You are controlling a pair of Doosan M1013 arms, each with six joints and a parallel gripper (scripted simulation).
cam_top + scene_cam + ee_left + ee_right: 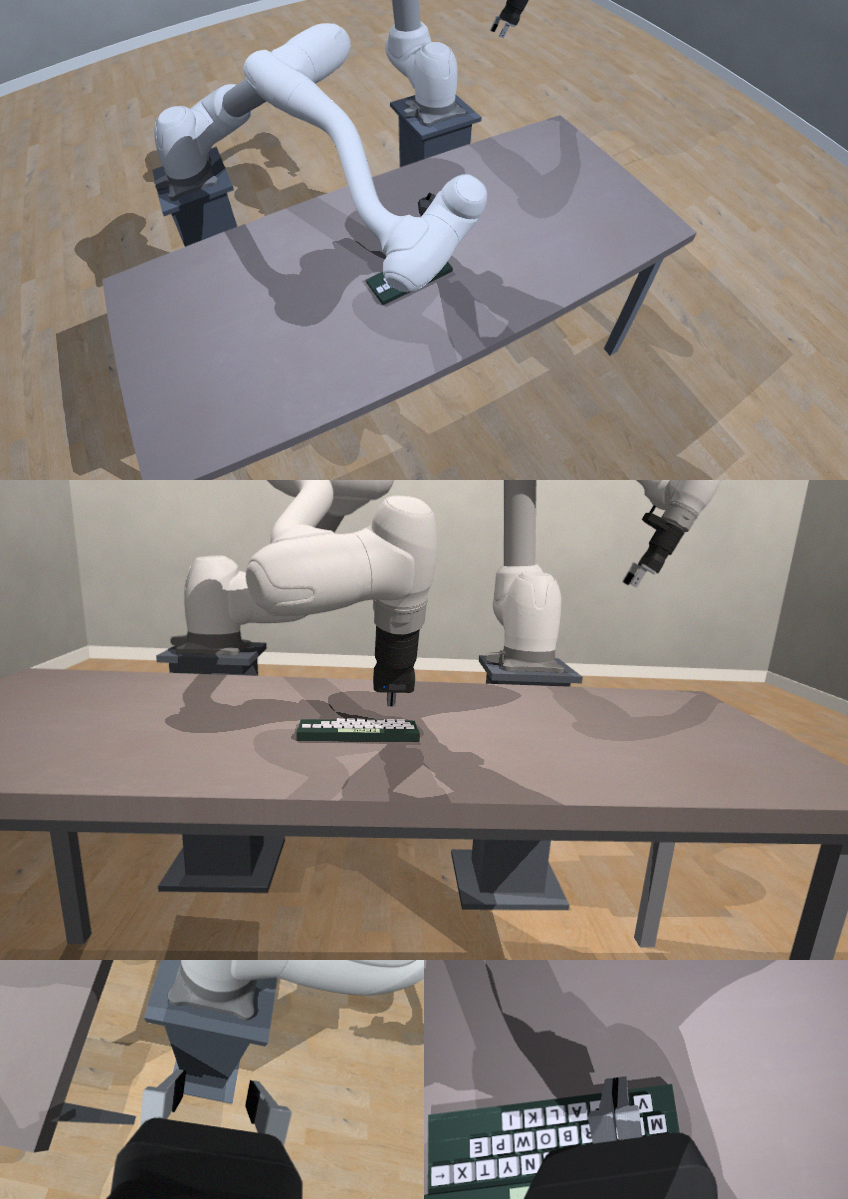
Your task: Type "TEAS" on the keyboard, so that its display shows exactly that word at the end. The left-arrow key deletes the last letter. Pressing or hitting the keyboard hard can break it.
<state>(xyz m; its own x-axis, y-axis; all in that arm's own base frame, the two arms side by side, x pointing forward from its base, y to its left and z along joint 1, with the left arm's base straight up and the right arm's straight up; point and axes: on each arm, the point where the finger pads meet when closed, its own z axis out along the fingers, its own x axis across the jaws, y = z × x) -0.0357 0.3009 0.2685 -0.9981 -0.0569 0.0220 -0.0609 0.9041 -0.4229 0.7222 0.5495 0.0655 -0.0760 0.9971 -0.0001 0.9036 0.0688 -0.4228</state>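
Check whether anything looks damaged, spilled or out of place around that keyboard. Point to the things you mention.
Nothing stands out. The keyboard (357,736) (454,1126) lies flat on the table (249,368) (148,765) (37,1050) (782,1084), its visible keys sit in even rows, and no spill shows. The right tool (390,704) (617,1090) covers a few keys, so I can't judge those.
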